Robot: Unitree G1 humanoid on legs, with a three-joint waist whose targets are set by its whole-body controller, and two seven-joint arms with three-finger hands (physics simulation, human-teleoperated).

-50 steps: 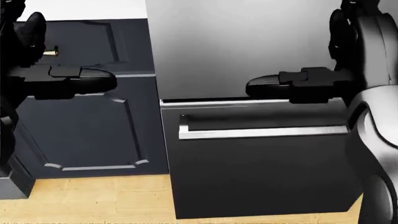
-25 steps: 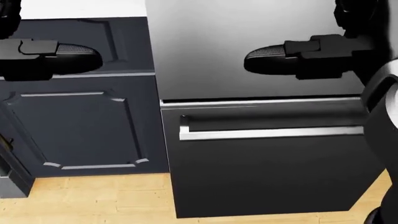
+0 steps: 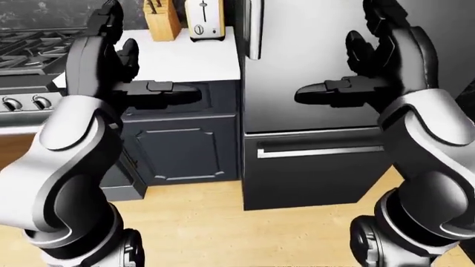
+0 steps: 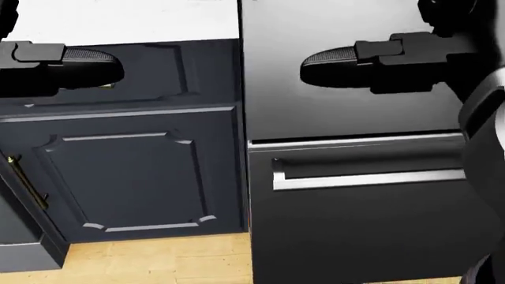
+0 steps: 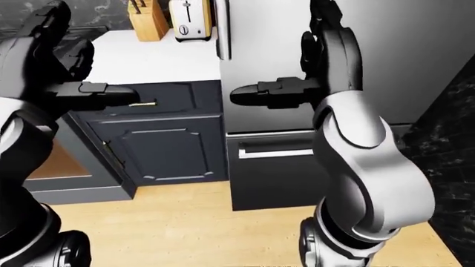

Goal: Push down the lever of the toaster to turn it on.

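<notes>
I have both arms raised ahead of me, nothing held. My left hand [image 3: 122, 67] is spread, fingers up and thumb pointing toward the fridge [image 3: 319, 61]; my right hand [image 3: 378, 61] is spread the same way, mirrored, its thumb reaching left across the fridge door. The toaster [image 3: 205, 19] sits well above and beyond my left hand on the white counter [image 3: 193, 58], just beside a knife block [image 3: 163, 19]. Below my left hand is a dark cabinet [image 4: 134, 177].
</notes>
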